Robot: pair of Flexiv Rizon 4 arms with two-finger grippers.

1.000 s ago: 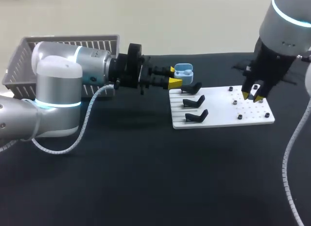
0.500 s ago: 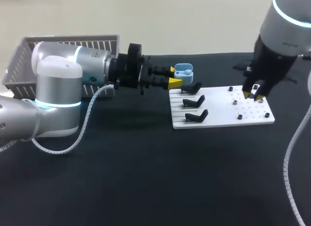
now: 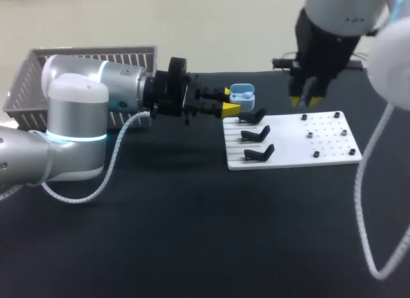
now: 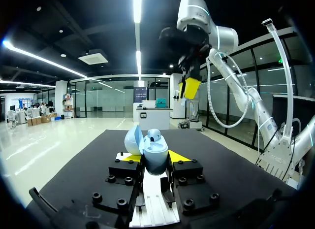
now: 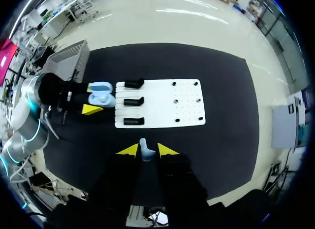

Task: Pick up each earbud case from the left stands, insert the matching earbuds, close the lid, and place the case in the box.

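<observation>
The pale blue earbud case [image 3: 241, 91], lid open, is clamped in the left claw [image 3: 229, 100] just off the white stand board's [image 3: 333, 154] far left corner, likely held level to receive the earbud [image 5: 144, 144] that the right claw [image 5: 146, 151] pinches above the counter [image 3: 192, 234].

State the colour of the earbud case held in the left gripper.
Light blue; the earbud case shows best in the left wrist view.

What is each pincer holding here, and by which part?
Left pincer: the open earbud case, by its lower shell. Right pincer: an earbud between its tips; which part, cannot tell.
</observation>
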